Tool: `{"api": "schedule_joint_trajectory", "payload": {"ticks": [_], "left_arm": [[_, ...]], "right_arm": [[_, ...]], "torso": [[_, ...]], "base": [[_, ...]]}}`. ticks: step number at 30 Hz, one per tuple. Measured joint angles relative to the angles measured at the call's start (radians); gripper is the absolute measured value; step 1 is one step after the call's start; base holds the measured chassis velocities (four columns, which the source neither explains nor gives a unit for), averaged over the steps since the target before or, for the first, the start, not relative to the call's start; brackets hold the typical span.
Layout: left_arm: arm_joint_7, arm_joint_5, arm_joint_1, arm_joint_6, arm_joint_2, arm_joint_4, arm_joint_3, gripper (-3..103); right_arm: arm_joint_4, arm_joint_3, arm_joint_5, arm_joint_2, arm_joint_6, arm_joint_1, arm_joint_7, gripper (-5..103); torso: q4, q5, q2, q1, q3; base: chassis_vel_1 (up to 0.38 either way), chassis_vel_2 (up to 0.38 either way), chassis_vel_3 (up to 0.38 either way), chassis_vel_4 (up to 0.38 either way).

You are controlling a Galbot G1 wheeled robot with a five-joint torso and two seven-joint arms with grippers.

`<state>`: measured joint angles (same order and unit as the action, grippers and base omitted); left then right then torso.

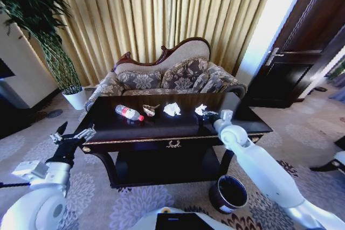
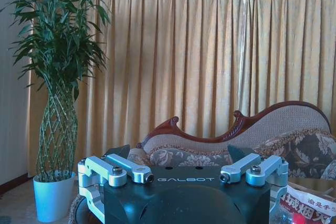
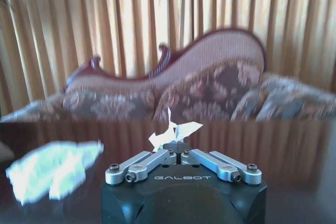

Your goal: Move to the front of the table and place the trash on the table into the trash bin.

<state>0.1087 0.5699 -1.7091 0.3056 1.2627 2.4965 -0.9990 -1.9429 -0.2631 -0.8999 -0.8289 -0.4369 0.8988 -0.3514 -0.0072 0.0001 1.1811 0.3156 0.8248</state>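
Note:
On the dark glossy table [image 1: 161, 133] lie a clear bottle [image 1: 129, 112] with a red label, a tan crumpled wrapper [image 1: 150, 110] and a white tissue [image 1: 172, 109]. A second small white tissue [image 1: 200, 109] sits farther right, and my right gripper [image 1: 206, 114] is shut on it. In the right wrist view the fingertips [image 3: 169, 156] meet at the base of that tissue [image 3: 176, 131], with the other tissue [image 3: 52, 169] off to one side. My left gripper [image 1: 73, 133] is open beside the table's left end, holding nothing [image 2: 178, 156]. The dark round trash bin [image 1: 229, 193] stands on the carpet below the table's right front corner.
A patterned sofa [image 1: 167, 76] stands behind the table, before gold curtains. A tall plant in a white pot [image 1: 75, 98] is at the back left and a dark door [image 1: 302, 52] at the right. The table has a lower shelf [image 1: 161, 168].

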Motion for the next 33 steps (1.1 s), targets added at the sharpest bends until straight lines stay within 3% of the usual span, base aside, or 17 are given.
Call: {"api": "schedule_joint_trajectory", "payload": {"ticks": [7,12,17,25,33], "left_arm": [[-0.002,0.003,0.015,0.0,0.004,-0.014,-0.001,100],[-0.019,0.006,0.012,0.0,0.007,-0.02,-0.003,100],[-0.036,0.023,0.011,0.0,-0.013,-0.019,-0.002,100],[-0.038,0.073,0.017,0.006,-0.043,-0.012,0.004,100],[-0.043,0.094,0.009,0.007,-0.056,0.0,-0.001,100]], "right_arm": [[-0.195,-0.194,-0.043,0.103,0.031,0.176,-0.024,0],[-0.332,-0.348,-0.03,0.112,0.04,0.352,-0.031,0],[-0.452,-0.462,0.007,0.029,0.041,0.526,-0.04,0],[-0.556,-0.558,0.078,-0.108,0.041,0.74,-0.044,0],[-0.565,-0.604,0.119,-0.172,0.043,0.821,-0.042,0]], "torso": [[-0.0004,-0.0002,0.0,0.0,0.0],[-0.0003,-0.0003,0.0,0.0,0.0],[-0.0002,-0.0001,0.0,0.0,0.0],[-0.0003,-0.0001,0.0,0.0,0.0],[-0.0002,-0.0001,0.0,0.0,0.0]], "base": [[0.0,0.0,0.0,0.0],[0.0,0.0,0.0,0.0],[0.0,0.0,0.0,0.0],[0.0,0.0,0.0,0.0],[0.0,0.0,0.0,0.0]]}}
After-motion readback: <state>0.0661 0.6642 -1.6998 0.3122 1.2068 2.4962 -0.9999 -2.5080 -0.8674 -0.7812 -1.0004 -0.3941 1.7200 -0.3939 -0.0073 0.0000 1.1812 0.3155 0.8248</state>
